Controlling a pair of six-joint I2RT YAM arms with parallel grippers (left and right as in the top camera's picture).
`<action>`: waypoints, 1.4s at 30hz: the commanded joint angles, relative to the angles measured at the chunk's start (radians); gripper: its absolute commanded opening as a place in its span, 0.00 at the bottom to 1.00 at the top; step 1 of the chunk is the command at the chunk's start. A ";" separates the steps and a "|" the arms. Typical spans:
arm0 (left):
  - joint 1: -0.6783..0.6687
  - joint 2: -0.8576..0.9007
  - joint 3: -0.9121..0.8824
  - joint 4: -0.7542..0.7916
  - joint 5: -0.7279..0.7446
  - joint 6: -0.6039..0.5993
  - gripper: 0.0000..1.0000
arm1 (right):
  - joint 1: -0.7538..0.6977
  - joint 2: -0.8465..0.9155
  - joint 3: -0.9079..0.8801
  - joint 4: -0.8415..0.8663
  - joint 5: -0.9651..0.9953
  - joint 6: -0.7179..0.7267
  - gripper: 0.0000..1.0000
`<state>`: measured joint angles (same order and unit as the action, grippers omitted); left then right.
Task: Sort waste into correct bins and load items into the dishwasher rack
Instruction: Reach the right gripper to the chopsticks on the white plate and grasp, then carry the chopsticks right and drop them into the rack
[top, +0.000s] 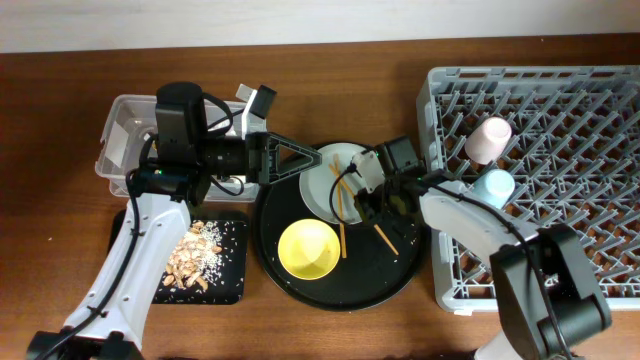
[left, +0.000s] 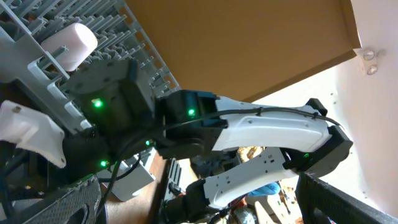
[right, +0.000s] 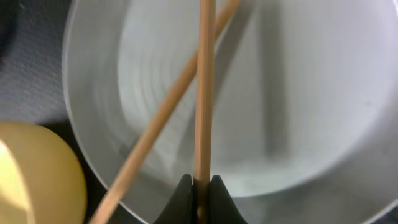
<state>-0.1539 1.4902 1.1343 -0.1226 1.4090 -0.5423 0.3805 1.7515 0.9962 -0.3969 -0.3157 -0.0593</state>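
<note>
The chopstick (right: 204, 93) I have is a thin wooden stick: light, stiff and rather slick. A hold near its end will let it swing or twist, so I judge a grip nearer its middle would carry it better. My right gripper (right: 199, 186) is pressed together on it, pinching it near its middle between the fingertips. It lies across the pale plate (right: 298, 93), with a second chopstick (right: 155, 124) crossing it at a slant. The yellow bowl (right: 31, 180) sits just beside the plate, both on the round black tray (top: 400, 275). The left gripper (top: 300, 160) stands spread at the plate's other side, empty as far as I can see. The dishwasher rack (top: 580, 150) waits to the right.
</note>
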 joint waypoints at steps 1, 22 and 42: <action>0.005 -0.011 0.002 0.002 0.004 0.013 0.99 | 0.005 -0.062 0.032 -0.023 -0.013 -0.003 0.04; 0.005 -0.011 0.002 0.002 0.004 0.013 0.99 | -0.336 -0.252 0.221 -0.377 0.090 0.050 0.04; 0.005 -0.011 0.002 0.002 0.004 0.013 0.99 | -0.401 -0.141 0.202 -0.389 0.201 0.050 0.05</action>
<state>-0.1539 1.4902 1.1343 -0.1226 1.4090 -0.5423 -0.0082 1.6096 1.2037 -0.7860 -0.1307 -0.0181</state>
